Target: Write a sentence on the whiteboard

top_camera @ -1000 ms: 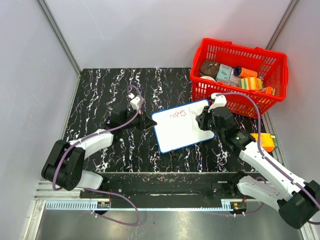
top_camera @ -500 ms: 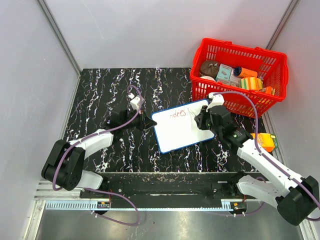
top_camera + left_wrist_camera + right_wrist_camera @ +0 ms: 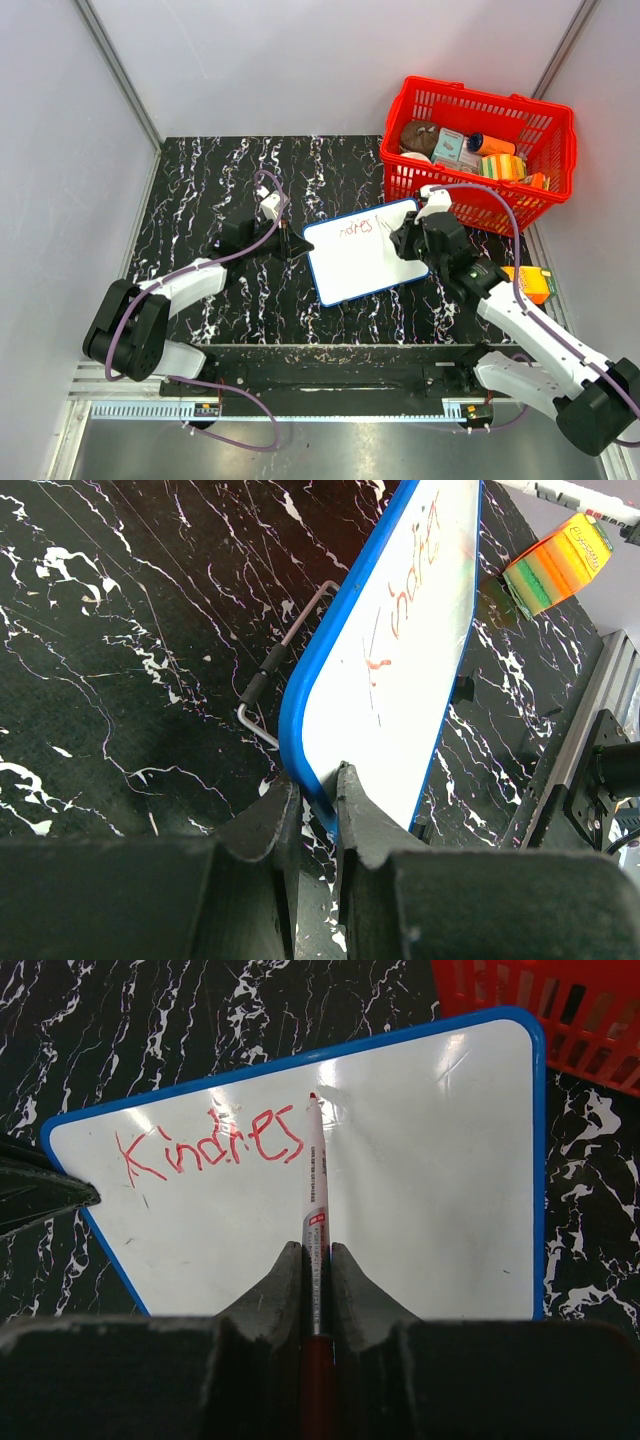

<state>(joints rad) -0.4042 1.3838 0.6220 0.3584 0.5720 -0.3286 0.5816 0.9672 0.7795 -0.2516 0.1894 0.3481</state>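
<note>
From above, the whiteboard (image 3: 362, 262) lies right of the worktop's (image 3: 220, 180) middle, just in front of the red basket (image 3: 480, 140) at the far right corner.

Left wrist: the left gripper (image 3: 314, 785) is clenched on the whiteboard's blue frame.

Right wrist: the right gripper (image 3: 316, 1255) grasps a red marker (image 3: 314, 1180). Its tip is just right of the sentence (image 3: 210, 1145), which reads "Kindres".
</note>
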